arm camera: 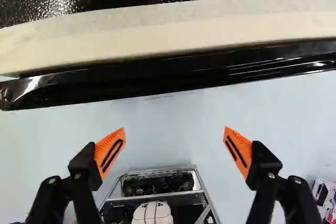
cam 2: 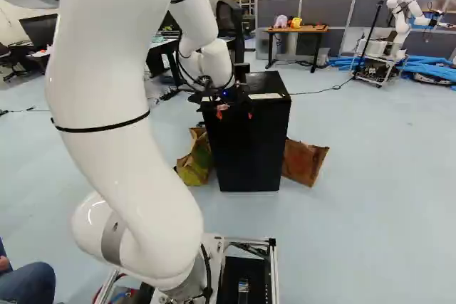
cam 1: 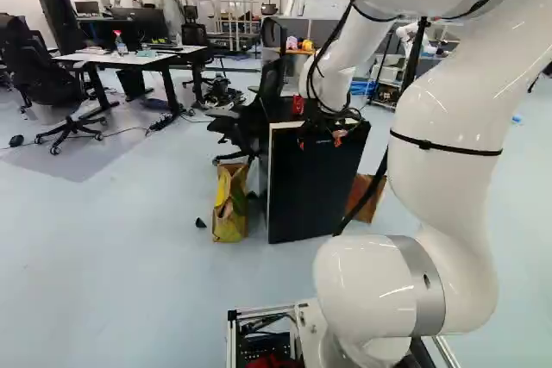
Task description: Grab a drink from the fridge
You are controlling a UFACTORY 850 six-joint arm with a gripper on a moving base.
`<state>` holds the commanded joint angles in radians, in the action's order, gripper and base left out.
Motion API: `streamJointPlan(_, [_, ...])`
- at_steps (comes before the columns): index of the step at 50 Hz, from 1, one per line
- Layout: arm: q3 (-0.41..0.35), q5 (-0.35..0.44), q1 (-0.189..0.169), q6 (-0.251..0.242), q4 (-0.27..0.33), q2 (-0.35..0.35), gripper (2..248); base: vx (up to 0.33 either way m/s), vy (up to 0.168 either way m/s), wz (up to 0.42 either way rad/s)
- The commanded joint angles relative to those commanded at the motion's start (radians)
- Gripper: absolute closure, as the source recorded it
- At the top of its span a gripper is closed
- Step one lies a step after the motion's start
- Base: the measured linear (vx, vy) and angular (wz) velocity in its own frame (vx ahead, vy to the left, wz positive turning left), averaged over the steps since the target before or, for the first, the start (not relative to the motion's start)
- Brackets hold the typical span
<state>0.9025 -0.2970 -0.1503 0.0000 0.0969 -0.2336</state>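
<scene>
"Fridge (cam 2: 249,151) stands upright, black, at the middle of the right base view! Where's the gripper (cam 2: 236,112)?"

"Right up at its top front edge, and the fingers (arm camera: 109,153) are spread wide! They hold nothing; pale floor (arm camera: 173,119) shows between them."

"And ahead of them?"

"The fridge's top edge, a pale strip (arm camera: 173,27) running right across beyond both fingertips!"

"The drink?"

"Can't tell where that is. A small red thing (cam 1: 297,105) shows by the fridge top, upper middle of the left base view."

"Beside the fridge?"

"Yellow-green bag (cam 1: 230,204) on one side, brown bag (cam 2: 303,161) on the other!"
</scene>
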Motion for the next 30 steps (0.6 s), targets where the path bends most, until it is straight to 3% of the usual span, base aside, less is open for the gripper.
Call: streamJointPlan(30, [-0.159,0.194,0.005,0.000,0.000,0.138,3,0.000,0.000,0.000])
